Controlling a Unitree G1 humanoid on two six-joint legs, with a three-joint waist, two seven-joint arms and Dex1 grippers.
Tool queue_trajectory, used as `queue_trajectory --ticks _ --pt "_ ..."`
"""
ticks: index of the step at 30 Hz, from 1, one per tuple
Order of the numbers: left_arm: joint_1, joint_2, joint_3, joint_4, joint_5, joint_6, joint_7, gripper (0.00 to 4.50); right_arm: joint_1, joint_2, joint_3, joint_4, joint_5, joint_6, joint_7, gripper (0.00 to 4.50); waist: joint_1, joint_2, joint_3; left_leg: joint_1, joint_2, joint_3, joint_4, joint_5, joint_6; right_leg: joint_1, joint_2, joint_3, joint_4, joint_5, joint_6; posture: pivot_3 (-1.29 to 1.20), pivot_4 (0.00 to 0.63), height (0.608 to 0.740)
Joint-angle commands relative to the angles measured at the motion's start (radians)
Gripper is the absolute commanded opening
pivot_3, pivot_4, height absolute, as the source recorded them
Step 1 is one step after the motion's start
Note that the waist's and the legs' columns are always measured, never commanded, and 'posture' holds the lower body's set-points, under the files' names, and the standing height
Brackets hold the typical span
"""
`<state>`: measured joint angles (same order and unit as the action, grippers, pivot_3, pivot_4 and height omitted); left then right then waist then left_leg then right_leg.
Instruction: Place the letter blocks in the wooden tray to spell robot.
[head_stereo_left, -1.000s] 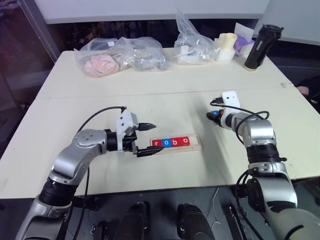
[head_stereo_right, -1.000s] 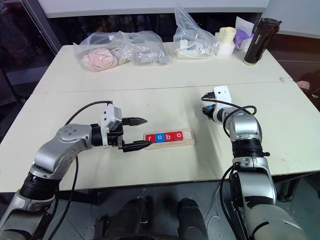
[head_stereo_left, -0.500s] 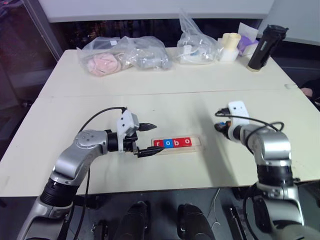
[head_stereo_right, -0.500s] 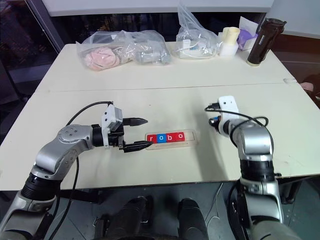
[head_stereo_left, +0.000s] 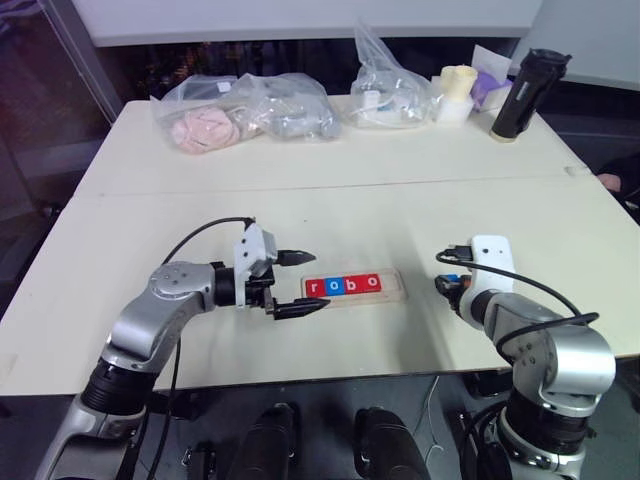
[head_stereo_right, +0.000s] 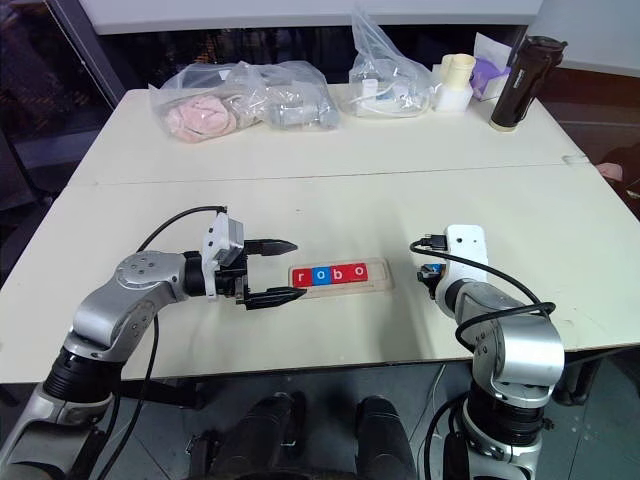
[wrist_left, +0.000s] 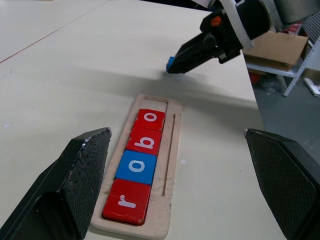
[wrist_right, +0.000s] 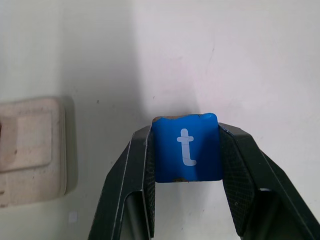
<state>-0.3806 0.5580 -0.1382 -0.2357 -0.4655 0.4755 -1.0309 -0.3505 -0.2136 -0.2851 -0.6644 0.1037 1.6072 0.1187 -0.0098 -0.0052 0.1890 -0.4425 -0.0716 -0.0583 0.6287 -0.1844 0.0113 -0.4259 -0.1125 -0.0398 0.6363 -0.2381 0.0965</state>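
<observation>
Holding the t block (wrist_right: 186, 147) pinched in the right pincer (wrist_right: 186, 165); left pincer (head_stereo_left: 298, 283) spread. Align t squarely over the tray (head_stereo_left: 394, 293) end slot (wrist_right: 31, 133), then lower flat.

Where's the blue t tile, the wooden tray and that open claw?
t block (wrist_right: 186, 147), right wrist view: its blue face.
wooden tray (wrist_left: 171, 150), left wrist view: bare grooved strip.
left gripper (head_stereo_left: 305, 283), left eye view: between its open fingertips.

From the head views, the right gripper (head_stereo_right: 432, 276) sits mostly hidden under its white wrist housing, and the tile (wrist_right: 187, 147) it holds is too small to read there. The tray (wrist_right: 31, 150) is cut off by the right wrist view's edge. Contents of the plastic bags (head_stereo_left: 250, 110) stay indistinct.
</observation>
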Motion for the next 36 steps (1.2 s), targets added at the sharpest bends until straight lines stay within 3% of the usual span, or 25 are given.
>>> queue_trajectory --ticks 1,2,8,9,11,14,19,22,25,36 --pt "-0.016 0.005 0.002 -0.012 0.001 -0.027 -0.018 4.50 -0.021 -0.001 -0.011 -0.006 0.015 0.007 -0.010 1.19 0.000 0.000 0.000 0.000 0.000 0.000 0.000 0.000 0.000 0.000 0.000 0.000 0.000 0.000 0.000 0.00 0.150 0.725" --pt "-0.015 0.006 0.005 -0.013 -0.001 -0.028 -0.021 4.50 -0.021 -0.003 -0.007 -0.002 0.018 0.007 -0.010 1.19 0.000 0.000 0.000 0.000 0.000 0.000 0.000 0.000 0.000 0.000 0.000 0.000 0.000 0.000 0.000 0.00 0.150 0.725" --pt "-0.009 0.013 0.019 -0.020 -0.014 -0.026 -0.028 4.50 -0.017 -0.058 0.020 0.009 0.066 0.007 0.021 4.23 0.000 0.000 0.000 0.000 0.000 0.000 0.000 0.000 0.000 0.000 0.000 0.000 0.000 0.000 0.000 0.00 0.150 0.725" --pt "-0.010 0.014 0.020 -0.018 -0.015 -0.026 -0.028 4.50 -0.021 -0.092 0.033 0.013 0.088 0.007 0.044 4.38 0.000 0.000 0.000 0.000 0.000 0.000 0.000 0.000 0.000 0.000 0.000 0.000 0.000 0.000 0.000 0.00 0.150 0.725" --pt "-0.010 0.017 0.021 -0.015 -0.013 -0.029 -0.031 4.50 -0.041 -0.218 0.086 0.011 0.142 0.007 0.126 4.38 0.000 0.000 0.000 0.000 0.000 0.000 0.000 0.000 0.000 0.000 0.000 -0.001 -0.001 0.000 0.000 0.00 0.150 0.725" --pt "-0.015 0.017 0.021 -0.007 -0.009 -0.034 -0.034 4.50 -0.027 -0.457 0.170 0.035 0.208 -0.143 0.304 4.38 0.001 0.000 0.000 0.000 0.000 0.000 0.000 0.000 0.000 0.001 -0.001 -0.001 -0.002 0.000 0.000 0.00 0.150 0.725" --pt "-0.026 0.014 0.015 0.005 0.001 -0.045 -0.037 4.50 0.067 -0.700 0.223 0.223 0.193 -0.604 0.588 4.38 0.001 -0.001 0.001 0.000 0.000 0.000 0.000 -0.001 0.001 0.004 -0.001 -0.003 -0.006 0.000 0.001 0.00 0.150 0.725" --pt "-0.028 0.016 0.016 0.004 0.004 -0.049 -0.032 4.50 0.113 -0.728 0.229 0.341 0.206 -0.778 0.706 4.38 0.002 -0.001 0.001 0.000 0.000 0.000 0.000 -0.001 0.002 0.004 -0.001 -0.003 -0.006 0.000 0.001 0.00 0.150 0.725" --pt "-0.025 0.020 0.019 -0.002 0.007 -0.047 -0.026 4.50 0.126 -0.710 0.221 0.401 0.231 -0.820 0.750 4.38 0.003 -0.001 0.001 0.000 0.000 0.000 0.001 -0.001 0.002 0.004 -0.001 -0.002 -0.006 0.000 0.001 0.00 0.150 0.725" --pt "-0.019 0.027 0.019 -0.010 0.003 -0.044 -0.016 4.50 0.137 -0.635 0.220 0.409 0.236 -0.767 0.669 4.38 0.016 -0.001 0.001 -0.001 0.000 0.000 0.000 -0.001 0.002 0.003 -0.002 -0.001 -0.006 0.000 0.001 0.00 0.150 0.725"
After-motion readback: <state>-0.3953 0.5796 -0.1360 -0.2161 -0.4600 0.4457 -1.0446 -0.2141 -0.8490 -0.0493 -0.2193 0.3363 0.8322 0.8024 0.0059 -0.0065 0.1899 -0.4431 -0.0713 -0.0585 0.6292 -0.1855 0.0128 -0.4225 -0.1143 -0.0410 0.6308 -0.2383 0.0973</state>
